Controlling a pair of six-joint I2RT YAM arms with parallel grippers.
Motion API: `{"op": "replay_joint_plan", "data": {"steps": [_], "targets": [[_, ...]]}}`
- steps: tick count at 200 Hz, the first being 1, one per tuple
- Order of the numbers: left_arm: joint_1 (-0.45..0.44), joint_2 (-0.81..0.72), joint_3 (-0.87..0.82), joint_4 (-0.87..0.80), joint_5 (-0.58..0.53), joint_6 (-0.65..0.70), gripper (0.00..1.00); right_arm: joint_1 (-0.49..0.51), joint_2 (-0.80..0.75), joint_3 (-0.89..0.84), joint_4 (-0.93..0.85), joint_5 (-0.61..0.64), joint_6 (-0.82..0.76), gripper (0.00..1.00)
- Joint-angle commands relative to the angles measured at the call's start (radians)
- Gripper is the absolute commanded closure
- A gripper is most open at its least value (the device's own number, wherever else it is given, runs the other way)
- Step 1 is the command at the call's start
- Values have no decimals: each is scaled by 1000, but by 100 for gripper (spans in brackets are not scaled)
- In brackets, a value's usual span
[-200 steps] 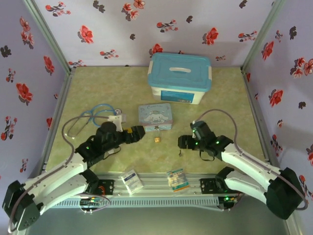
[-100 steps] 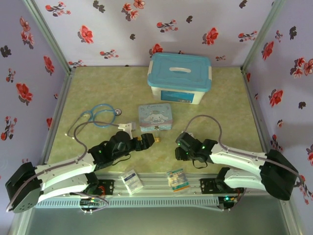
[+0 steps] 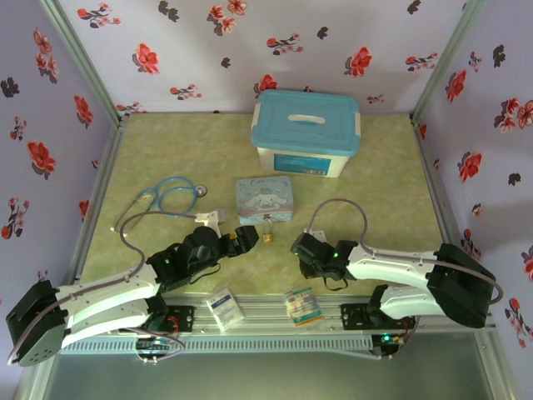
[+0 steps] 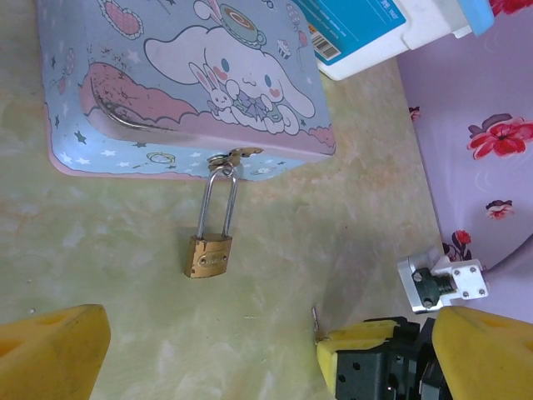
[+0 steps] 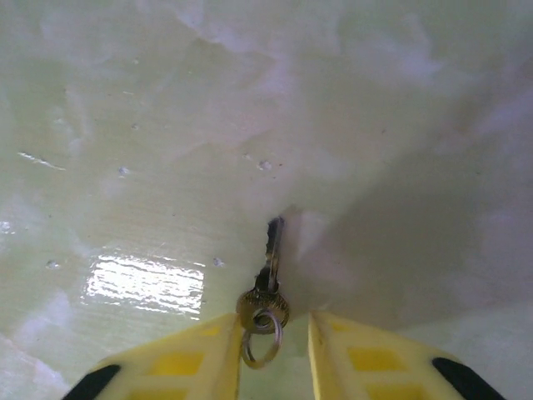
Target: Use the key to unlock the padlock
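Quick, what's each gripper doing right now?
Left gripper: open, holding nothing.
Right gripper: closing on the key.

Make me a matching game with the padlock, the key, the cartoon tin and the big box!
Things:
1. padlock
2. key
3. cartoon tin
4. big box

Clues:
A. white, with a blue lid
B. between the fingers of the right end effector
C. brass, hooked onto the tin
D. pale blue, with a long-eared cartoon character on top

Pairs: 1-C, 2-B, 3-D, 4-A
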Motion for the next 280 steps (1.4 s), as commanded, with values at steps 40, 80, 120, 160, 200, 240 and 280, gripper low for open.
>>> {"op": "replay_joint_plan", "data": {"steps": [40, 80, 120, 160, 200, 240, 280], "targets": [[-7, 34, -13, 48, -30, -22, 0, 11, 49, -26, 103, -8, -39, 87], [-7, 40, -15, 45, -34, -15, 0, 4, 37, 14, 22, 24, -86, 100], [-35, 63, -2, 130, -33, -14, 0, -18, -66, -17, 18, -29, -120, 100], [-68, 118, 39, 176, -51, -50, 0, -56, -120, -52, 11, -89, -113, 100], [-131, 250, 33, 337, -106, -161, 8, -59, -140, -54, 1, -108, -123, 100], [-216, 356, 54, 485, -218, -275, 10, -57, -244, -39, -11, -135, -193, 100], [-240, 432, 38, 626, -262, -383, 25, -48, -354, -4, -1, -171, -282, 100]]}}
